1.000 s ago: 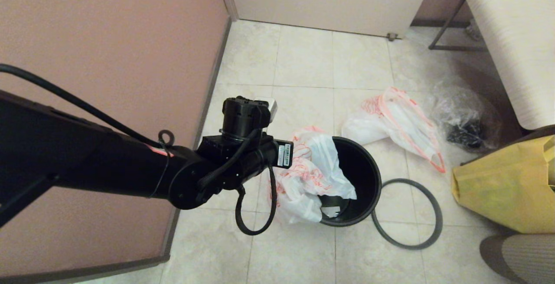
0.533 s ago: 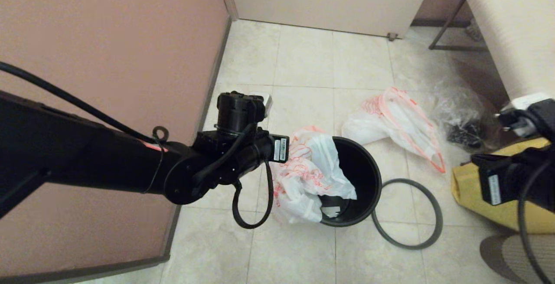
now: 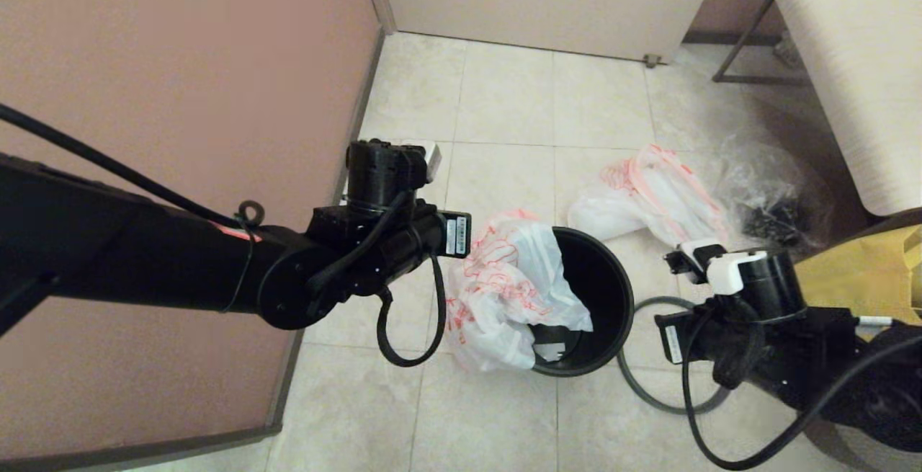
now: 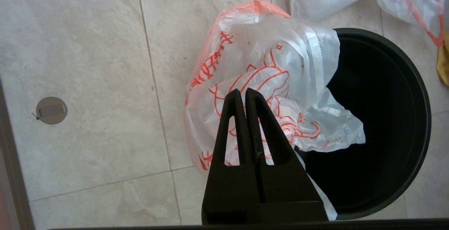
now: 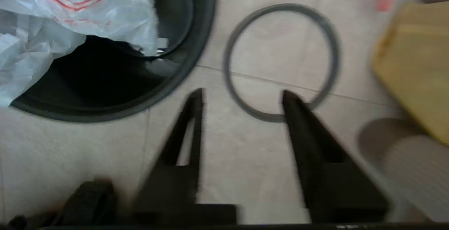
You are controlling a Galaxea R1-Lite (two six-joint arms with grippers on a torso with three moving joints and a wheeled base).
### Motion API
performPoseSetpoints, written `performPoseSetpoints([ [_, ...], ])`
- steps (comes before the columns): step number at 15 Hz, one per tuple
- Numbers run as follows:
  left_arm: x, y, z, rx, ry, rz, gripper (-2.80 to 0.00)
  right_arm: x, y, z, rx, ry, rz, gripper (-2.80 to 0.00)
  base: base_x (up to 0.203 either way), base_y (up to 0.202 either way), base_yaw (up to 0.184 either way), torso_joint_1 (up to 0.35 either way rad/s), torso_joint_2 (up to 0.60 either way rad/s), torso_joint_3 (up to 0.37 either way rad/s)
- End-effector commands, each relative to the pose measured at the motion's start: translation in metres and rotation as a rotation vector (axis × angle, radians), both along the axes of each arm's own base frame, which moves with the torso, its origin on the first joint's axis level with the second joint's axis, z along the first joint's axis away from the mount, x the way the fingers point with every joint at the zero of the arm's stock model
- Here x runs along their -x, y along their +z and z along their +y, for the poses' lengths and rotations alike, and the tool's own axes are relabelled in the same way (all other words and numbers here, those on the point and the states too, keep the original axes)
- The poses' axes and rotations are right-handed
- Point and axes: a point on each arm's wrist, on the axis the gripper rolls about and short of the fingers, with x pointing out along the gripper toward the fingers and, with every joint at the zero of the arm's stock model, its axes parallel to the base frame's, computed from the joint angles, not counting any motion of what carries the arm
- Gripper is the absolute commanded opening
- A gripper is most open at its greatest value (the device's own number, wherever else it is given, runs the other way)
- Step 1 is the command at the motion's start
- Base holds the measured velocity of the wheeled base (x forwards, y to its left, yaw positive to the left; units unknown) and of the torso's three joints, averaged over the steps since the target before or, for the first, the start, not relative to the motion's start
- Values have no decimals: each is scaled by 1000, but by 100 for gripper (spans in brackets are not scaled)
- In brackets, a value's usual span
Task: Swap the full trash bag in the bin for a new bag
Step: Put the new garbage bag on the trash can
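– Where is the thin white plastic bag with orange-red lettering [image 3: 504, 292] being kept?
– It is being draped over the small round black plastic bin [image 3: 591, 299] at nine o'clock.
– And the grippers?
– The left gripper [image 4: 243, 93] is being kept pressed closed above it; the right gripper [image 5: 242, 96] is being opened above the grey hoop [image 5: 280, 61].

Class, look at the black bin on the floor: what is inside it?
The new bag drapes over the bin's rim, partly hanging inside. Beneath it, dark wall and a pale scrap low down show. The rest of the base is covered.
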Motion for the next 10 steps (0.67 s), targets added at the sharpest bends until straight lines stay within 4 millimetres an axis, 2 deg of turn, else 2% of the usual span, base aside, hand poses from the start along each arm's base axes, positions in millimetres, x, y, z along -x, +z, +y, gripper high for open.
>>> performPoseSetpoints([
  [1,0,1,0,4,3,-5,-280,-13,-32,9,21,6,44,0,0,0,0,0,0,0],
  [10,2,7,2,13,3,-17,-280,-46,-70,28,-56,-30,31,0,0,0,0,0,0,0],
])
